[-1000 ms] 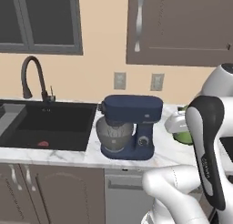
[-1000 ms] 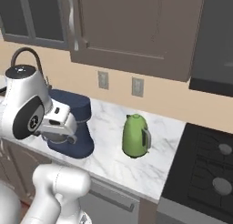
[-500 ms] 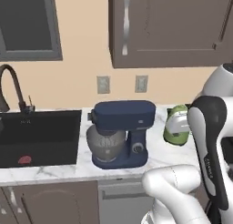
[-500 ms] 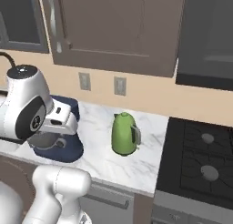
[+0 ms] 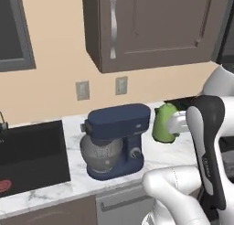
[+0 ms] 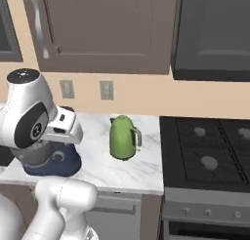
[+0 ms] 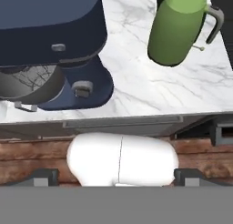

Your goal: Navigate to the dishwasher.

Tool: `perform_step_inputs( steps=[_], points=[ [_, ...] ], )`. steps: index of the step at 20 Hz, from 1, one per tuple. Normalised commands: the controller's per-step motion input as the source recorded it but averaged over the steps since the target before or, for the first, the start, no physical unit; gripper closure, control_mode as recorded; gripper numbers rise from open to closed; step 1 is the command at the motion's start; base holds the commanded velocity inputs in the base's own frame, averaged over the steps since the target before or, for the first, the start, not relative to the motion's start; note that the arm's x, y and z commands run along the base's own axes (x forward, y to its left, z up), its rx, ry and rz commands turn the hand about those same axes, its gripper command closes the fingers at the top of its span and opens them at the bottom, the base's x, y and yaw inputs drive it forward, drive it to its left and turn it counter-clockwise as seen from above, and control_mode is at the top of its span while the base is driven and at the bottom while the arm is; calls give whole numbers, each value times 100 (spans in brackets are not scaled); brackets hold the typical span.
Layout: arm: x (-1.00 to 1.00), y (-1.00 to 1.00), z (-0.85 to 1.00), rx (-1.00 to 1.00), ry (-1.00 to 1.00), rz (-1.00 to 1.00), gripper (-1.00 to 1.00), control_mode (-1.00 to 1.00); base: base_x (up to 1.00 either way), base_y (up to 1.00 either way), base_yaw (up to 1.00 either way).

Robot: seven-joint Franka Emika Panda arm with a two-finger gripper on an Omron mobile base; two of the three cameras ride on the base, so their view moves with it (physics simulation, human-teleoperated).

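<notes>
Under the white marble worktop, low in the left base view, the light grey dishwasher is peeking out below a blue mixer. A green kettle is standing beside the mixer.

From the right base view, the dishwasher is sitting left of the black stove.

Looking through the hand view, the dishwasher is showing its top edge under the worktop. The fingers are open and empty.

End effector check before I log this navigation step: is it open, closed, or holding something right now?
End effector: open; its two dark fingertips show at the hand view's bottom corners, set wide apart, with nothing seen between them.
</notes>
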Motion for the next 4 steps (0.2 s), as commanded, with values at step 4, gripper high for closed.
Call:
perform_step_inputs(
  steps=[4],
  points=[
    [0, 0, 0, 0, 0, 0, -100, 100, 100, 14, -32]
  ],
)
